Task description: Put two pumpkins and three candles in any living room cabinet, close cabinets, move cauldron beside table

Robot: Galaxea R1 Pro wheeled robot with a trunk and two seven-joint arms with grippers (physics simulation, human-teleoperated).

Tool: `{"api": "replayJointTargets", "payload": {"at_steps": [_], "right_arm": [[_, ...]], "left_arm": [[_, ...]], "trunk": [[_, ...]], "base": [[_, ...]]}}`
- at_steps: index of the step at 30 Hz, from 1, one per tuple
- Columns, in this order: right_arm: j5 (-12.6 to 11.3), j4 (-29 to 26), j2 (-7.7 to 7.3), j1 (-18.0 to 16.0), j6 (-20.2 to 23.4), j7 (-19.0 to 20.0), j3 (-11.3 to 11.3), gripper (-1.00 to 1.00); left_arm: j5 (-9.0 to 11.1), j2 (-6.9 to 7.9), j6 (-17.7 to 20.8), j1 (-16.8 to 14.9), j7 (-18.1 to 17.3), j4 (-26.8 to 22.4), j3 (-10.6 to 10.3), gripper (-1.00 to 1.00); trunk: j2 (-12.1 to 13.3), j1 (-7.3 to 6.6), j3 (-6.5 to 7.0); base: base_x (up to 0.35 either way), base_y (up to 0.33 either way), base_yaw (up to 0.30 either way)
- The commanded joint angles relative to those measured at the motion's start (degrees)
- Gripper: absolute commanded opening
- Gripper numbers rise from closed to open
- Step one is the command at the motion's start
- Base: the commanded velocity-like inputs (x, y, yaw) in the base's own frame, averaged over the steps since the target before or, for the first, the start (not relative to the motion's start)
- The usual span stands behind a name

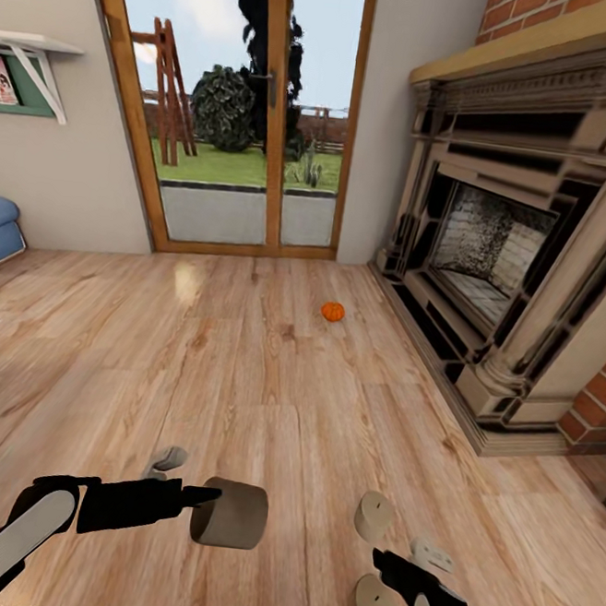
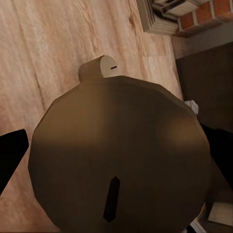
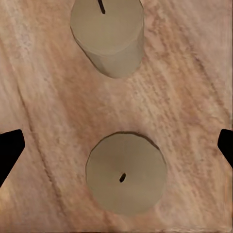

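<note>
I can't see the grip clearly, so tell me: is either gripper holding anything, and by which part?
The left gripper holds a beige cylindrical wax candle by its side. The right gripper holds nothing.

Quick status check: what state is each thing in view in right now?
Pumpkin: on the floor, untouched.
Left hand: shut on held candle, tipped sideways.
Right hand: open, empty.
Near floor candle: upright, unlit.
Far floor candle: upright, unlit.
Patio door: closed.

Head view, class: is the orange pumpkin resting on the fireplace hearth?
No, the pumpkin sits on the bare wooden floor, apart from the fireplace.
</note>
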Motion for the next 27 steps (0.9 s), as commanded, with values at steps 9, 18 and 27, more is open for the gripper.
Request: {"api": "replayJointTargets", "payload": {"at_steps": [9, 18, 27], "right_arm": [[-0.4, -0.1, 0.02, -1.0, 2.7, -7.0, 0.2, 1.0], [-0.4, 0.0, 0.02, -2.4, 3.9, -6.5, 2.2, 1.0], [-0.5, 1.2, 0.02, -3.4, 5.6, -6.2, 5.6, 1.0]], "left_arm": [[0.0, 0.17, 0.1, 0.0, -0.3, 0.0, 0.0, -1.0], [4.1, 0.97, 7.7, 0.0, -7.2, -0.2, 6.8, -1.0], [4.9, 1.01, 11.9, 0.0, -10.3, -0.2, 13.9, -1.0]], "trunk": [[-0.1, 0.22, -2.05], [-0.3, 0.45, -4.05], [-0.4, 0.68, -6.04]], "base": [[0.0, 0.0, 0.0], [0.0, 0.0, 0.0], [0.0, 0.0, 0.0]]}}
